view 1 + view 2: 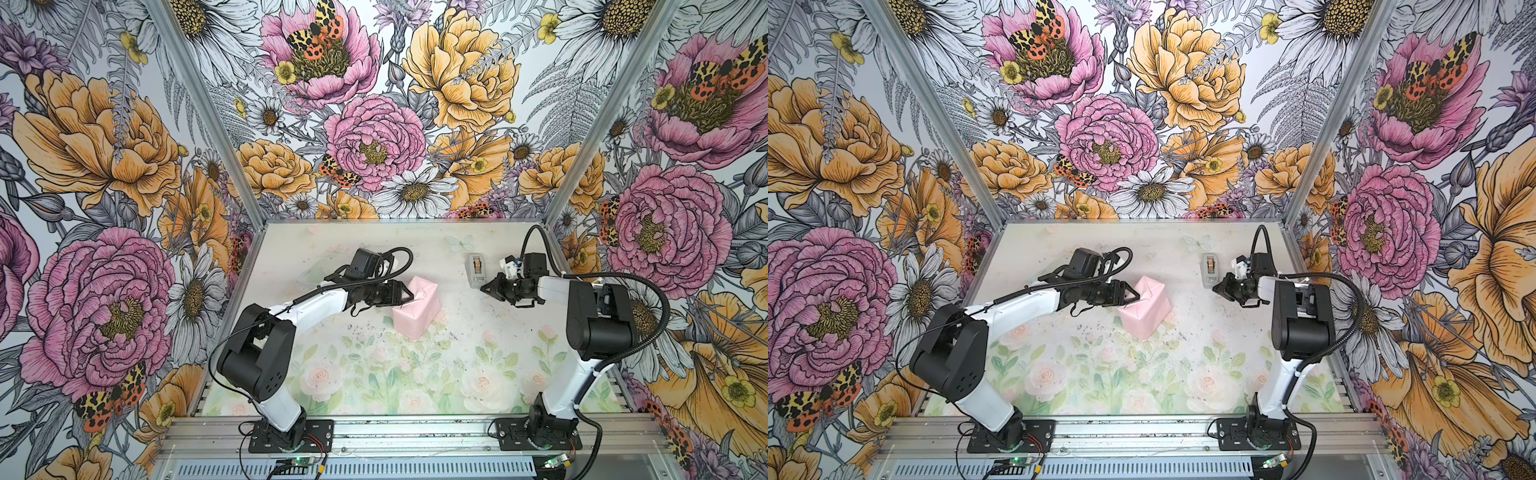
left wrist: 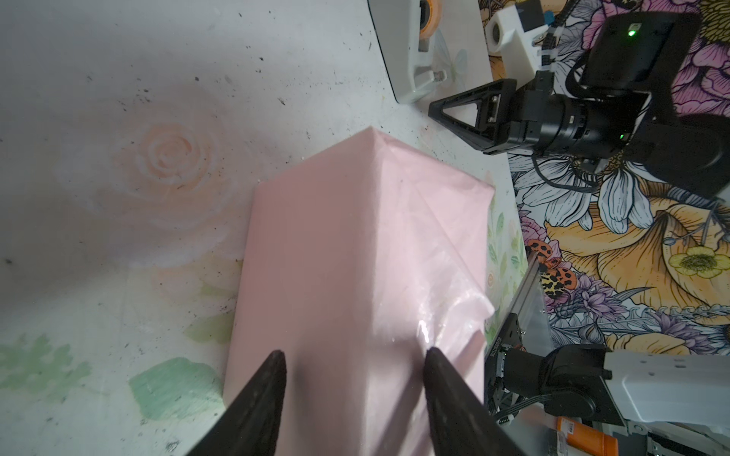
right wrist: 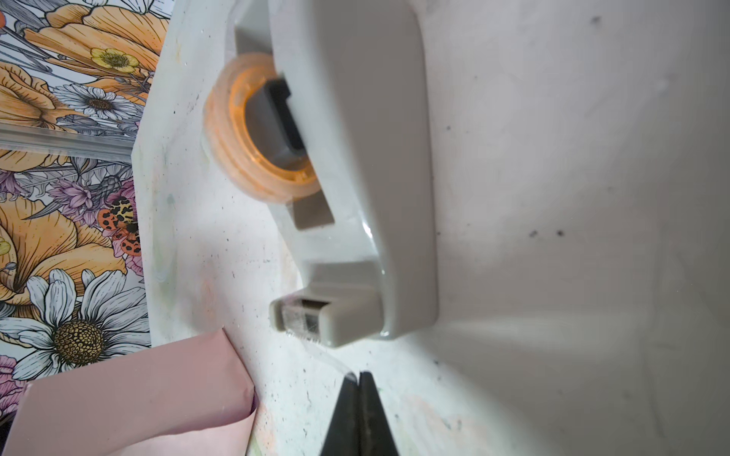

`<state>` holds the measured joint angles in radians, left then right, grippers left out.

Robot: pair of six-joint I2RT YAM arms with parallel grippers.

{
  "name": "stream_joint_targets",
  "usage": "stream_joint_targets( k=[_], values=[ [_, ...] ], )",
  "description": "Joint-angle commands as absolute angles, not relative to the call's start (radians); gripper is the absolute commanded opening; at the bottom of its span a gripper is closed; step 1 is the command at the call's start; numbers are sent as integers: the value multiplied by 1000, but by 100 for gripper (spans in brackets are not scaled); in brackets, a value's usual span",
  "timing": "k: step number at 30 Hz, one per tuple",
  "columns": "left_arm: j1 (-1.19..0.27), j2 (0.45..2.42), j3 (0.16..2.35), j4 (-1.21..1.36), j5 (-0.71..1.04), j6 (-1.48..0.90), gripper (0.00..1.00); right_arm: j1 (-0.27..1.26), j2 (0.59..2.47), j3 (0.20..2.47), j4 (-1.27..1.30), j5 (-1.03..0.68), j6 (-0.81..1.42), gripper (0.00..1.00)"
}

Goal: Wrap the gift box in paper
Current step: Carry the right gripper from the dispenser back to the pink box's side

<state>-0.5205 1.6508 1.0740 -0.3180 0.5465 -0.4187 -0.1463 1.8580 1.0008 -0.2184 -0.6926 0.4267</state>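
Note:
The paper (image 1: 417, 309) (image 1: 1144, 309), pale pink side out, is folded into a parcel near the middle of the table; the gift box is hidden inside. My left gripper (image 1: 409, 294) (image 1: 1136, 296) (image 2: 353, 351) is open at the parcel's left end. Its two fingertips rest on the pink paper (image 2: 355, 256), narrower than the parcel. My right gripper (image 1: 484, 287) (image 1: 1216, 287) (image 3: 359, 373) is shut on a clear strip of tape (image 3: 335, 357) that runs back to the cutter of the grey tape dispenser (image 3: 355, 158). A loose paper corner (image 3: 118, 395) lies on the parcel.
The tape dispenser (image 1: 477, 270) (image 1: 1210, 270) (image 2: 411, 51) stands at the back right of the table, just behind the right gripper (image 2: 432, 106). Floral walls close in the table (image 1: 374, 374) on three sides, and an aluminium rail with both arm bases runs along the front.

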Motion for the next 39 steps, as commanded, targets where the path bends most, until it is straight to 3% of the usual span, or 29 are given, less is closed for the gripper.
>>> stream_joint_targets(
  k=[1,13,21,30,39],
  values=[
    [-530,1637,1053,-378,500,-397,57,-147,1822,966,-276,-590,444,0],
    [-531,1635,1055,-382,493,-396,57,-118,1644,932,-290,-662,422,0],
    [-541,1621,1056,-387,482,-396,57,105,1396,993,-452,-707,355,0],
    [-555,1624,1061,-388,477,-397,57,380,1482,1194,-687,-729,260,0],
    [-560,1623,1058,-388,476,-392,57,431,1627,1344,-830,-699,198,0]
  ],
)
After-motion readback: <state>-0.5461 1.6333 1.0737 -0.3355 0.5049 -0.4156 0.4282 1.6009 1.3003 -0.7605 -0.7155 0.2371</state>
